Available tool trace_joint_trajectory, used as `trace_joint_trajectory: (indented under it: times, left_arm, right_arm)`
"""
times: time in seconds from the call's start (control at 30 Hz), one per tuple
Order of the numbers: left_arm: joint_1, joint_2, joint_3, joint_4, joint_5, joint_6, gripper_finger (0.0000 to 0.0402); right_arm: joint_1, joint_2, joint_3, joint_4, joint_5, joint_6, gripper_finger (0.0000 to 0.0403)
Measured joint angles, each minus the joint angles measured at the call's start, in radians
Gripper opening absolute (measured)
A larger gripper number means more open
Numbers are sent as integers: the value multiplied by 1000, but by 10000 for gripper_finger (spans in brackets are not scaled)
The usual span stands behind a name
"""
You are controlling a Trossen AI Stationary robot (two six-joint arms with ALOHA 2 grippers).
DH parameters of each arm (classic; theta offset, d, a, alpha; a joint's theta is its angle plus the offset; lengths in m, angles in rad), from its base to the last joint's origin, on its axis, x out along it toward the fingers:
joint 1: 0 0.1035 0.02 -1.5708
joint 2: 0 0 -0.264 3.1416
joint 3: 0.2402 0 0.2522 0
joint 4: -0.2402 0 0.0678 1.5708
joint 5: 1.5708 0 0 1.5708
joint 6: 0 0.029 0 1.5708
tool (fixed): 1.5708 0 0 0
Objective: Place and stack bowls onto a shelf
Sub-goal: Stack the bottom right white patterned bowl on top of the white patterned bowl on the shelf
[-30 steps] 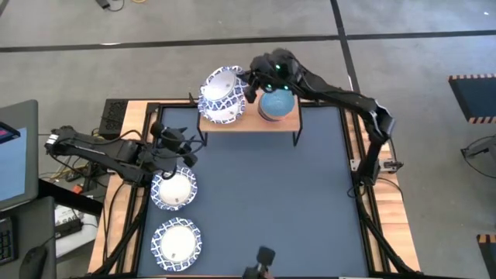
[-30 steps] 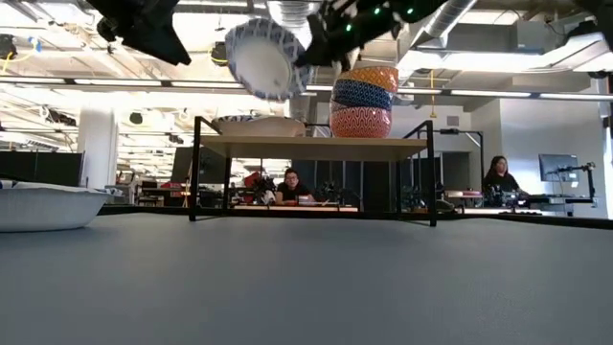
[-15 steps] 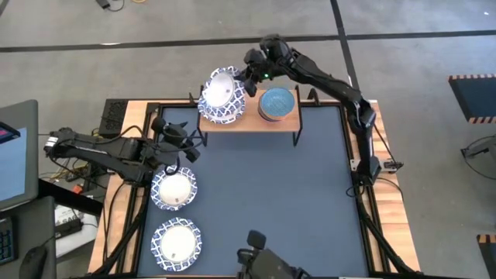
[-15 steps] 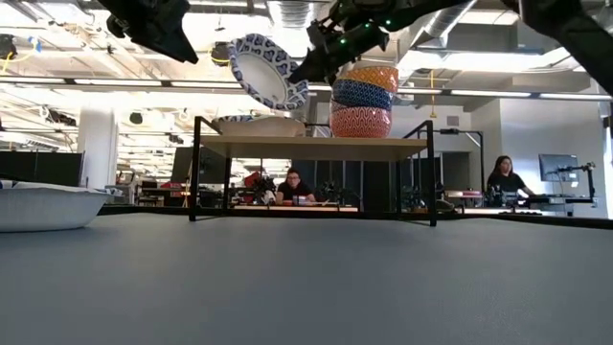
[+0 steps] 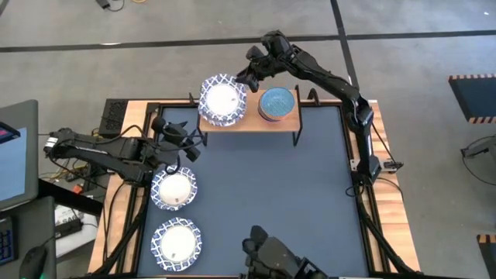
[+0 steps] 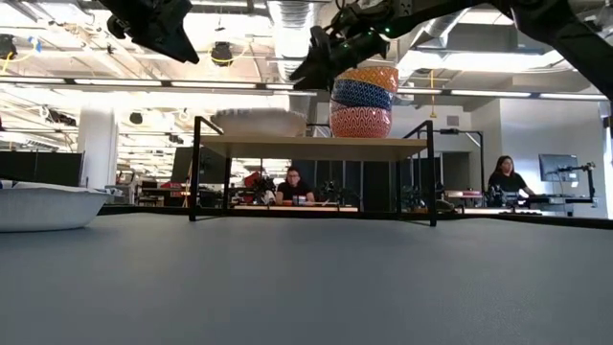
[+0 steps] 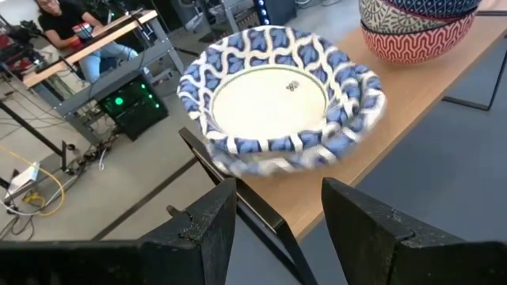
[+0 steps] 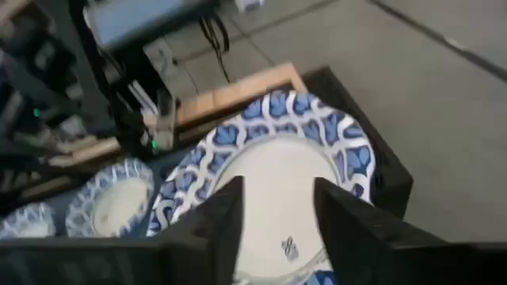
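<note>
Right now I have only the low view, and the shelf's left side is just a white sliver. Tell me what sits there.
Observer: Two wide white bowls sit nested on the shelf, beside the stack of small bowls.
Operator: Give me the right gripper's state.
Observer: The right gripper is open and holds nothing, above the far edge of the nested pair.
Operator: Count what is left on the table.
Observer: Two more wide bowls lie on the table: the middle bowl just below the open left gripper, and the front bowl nearer the table's front edge.
</note>
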Motion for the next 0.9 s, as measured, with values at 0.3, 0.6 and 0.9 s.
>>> trace_joint_trajectory:
  times: [0.3, 0.6, 0.9]
  left_arm:
    - [17, 0, 0, 18, -13, 18, 174]
    - [305, 53, 0, 475, 241, 413, 174]
    - [702, 209, 59, 777, 698, 501, 174]
  right_arm:
    - [-15, -9, 0, 55, 8, 32, 261]
    - [4, -40, -2, -4, 111, -5, 243]
    - [71, -229, -1, -326, 167, -178, 224]
